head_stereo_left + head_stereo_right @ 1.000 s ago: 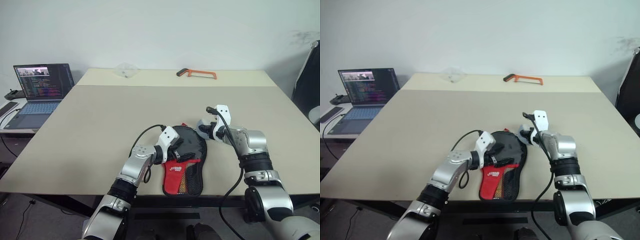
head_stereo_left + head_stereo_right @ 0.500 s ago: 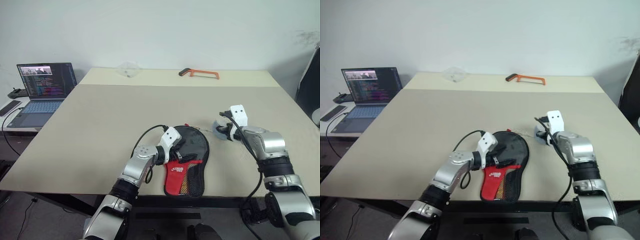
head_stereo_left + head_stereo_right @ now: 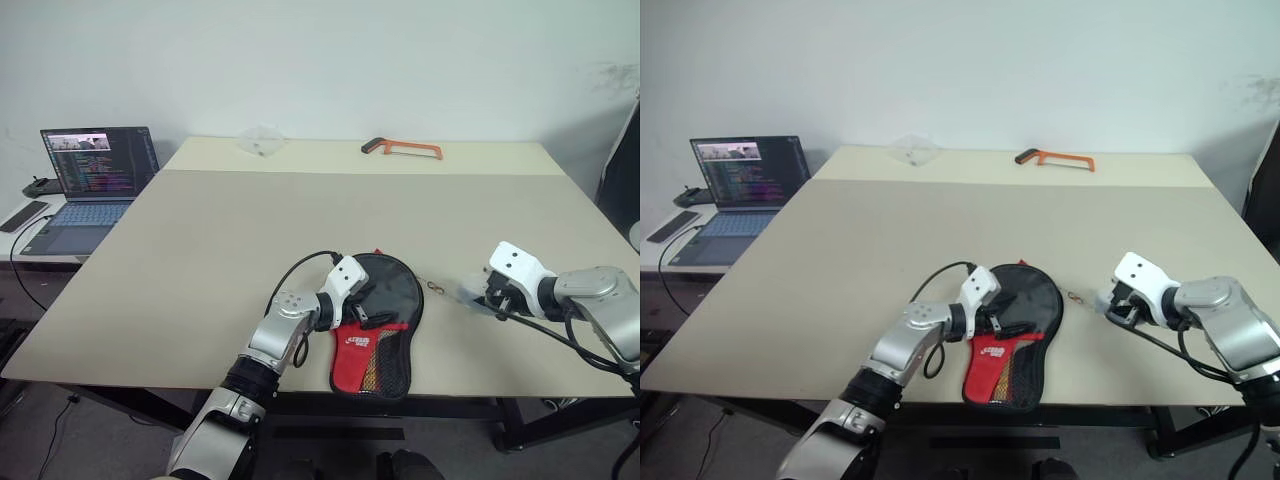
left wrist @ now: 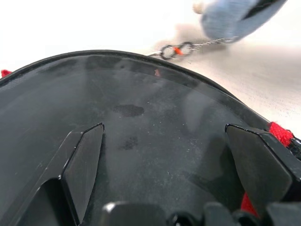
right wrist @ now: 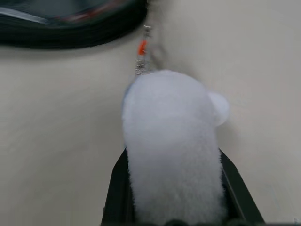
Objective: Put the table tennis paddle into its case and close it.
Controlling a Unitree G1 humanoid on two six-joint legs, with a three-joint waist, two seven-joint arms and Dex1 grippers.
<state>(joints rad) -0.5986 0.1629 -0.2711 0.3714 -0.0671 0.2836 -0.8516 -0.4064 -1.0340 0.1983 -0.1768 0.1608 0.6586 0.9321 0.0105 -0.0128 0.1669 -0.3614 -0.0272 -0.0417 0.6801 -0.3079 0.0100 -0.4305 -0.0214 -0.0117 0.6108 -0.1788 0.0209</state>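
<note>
The case [image 3: 392,283] lies flat near the table's front edge, round black head away from me, red panel [image 3: 362,347] toward me. My left gripper [image 3: 362,311] rests open on the round head, its fingers [image 4: 82,165] spread over the clear window. The table tennis paddle is hidden; the window shows just a dark surface. To the right of the case, my right gripper [image 3: 1118,305] is shut on a fluffy whitish lump [image 5: 171,141]. A short metal chain [image 3: 437,288] runs from the lump toward the case's edge.
An orange-framed hacksaw [image 3: 400,149] and a clear plastic piece [image 3: 260,140] lie at the table's far edge. A laptop [image 3: 85,185] sits open on a side desk to the left. The case is close to the table's front edge [image 3: 150,375].
My right gripper has pulled away from the case, to the right and toward me, rolling as it went and taking the whitish lump along. The left gripper stays on the case.
</note>
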